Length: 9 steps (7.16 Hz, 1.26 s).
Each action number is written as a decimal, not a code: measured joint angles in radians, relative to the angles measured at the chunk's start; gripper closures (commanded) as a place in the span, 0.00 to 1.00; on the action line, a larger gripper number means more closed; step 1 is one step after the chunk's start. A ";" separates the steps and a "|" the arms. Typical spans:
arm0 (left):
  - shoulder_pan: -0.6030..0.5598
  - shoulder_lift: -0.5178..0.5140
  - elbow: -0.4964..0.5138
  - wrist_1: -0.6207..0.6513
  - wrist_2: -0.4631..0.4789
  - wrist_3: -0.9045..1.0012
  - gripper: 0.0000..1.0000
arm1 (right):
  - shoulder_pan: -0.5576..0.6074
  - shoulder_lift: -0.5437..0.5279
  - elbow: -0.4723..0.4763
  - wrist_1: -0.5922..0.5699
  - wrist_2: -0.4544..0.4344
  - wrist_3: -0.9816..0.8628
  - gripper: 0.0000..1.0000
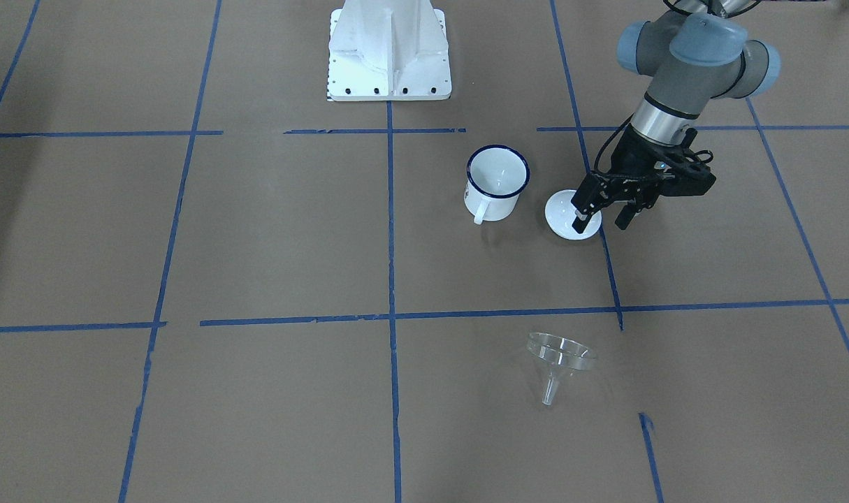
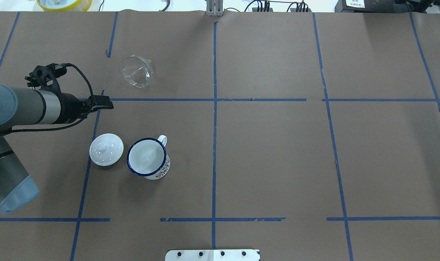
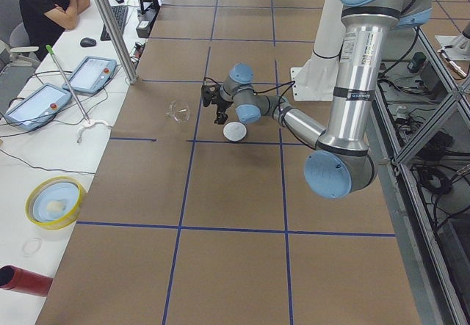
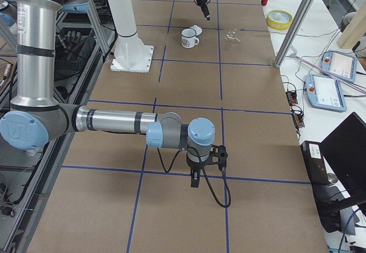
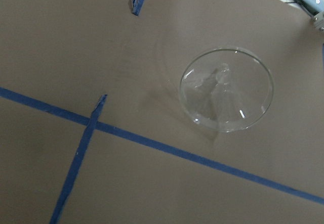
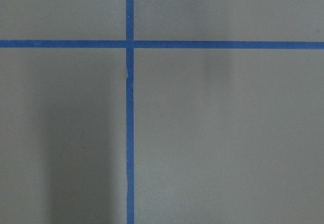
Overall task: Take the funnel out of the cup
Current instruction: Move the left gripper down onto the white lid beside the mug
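The clear funnel (image 1: 560, 353) lies on its side on the brown table, apart from the cup; it also shows in the overhead view (image 2: 137, 71) and the left wrist view (image 5: 226, 90). The white cup (image 1: 492, 206) with a blue rim stands upright and empty (image 2: 161, 170). My left gripper (image 1: 601, 223) is open and empty, held above the table beside the white knobbed lid (image 1: 562, 218), between lid and funnel in the overhead view (image 2: 107, 106). My right gripper (image 4: 195, 179) hangs over bare table far from these things; it is open and empty.
The lid (image 2: 106, 149) sits just left of the cup in the overhead view. The white robot base (image 1: 389, 56) stands behind the cup. A yellow bowl (image 3: 55, 202), tablets, a metal pole (image 3: 110, 24) and a seated person (image 3: 48, 2) are beyond the table's far edge.
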 measured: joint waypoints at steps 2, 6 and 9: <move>0.003 -0.014 -0.014 0.146 -0.032 0.137 0.00 | 0.000 0.000 0.000 0.000 0.000 0.000 0.00; 0.027 -0.023 0.003 0.196 -0.040 0.201 0.00 | 0.000 0.000 0.000 0.000 0.000 0.000 0.00; 0.079 -0.025 0.017 0.201 -0.041 0.199 0.00 | 0.000 0.000 0.000 0.000 0.000 0.000 0.00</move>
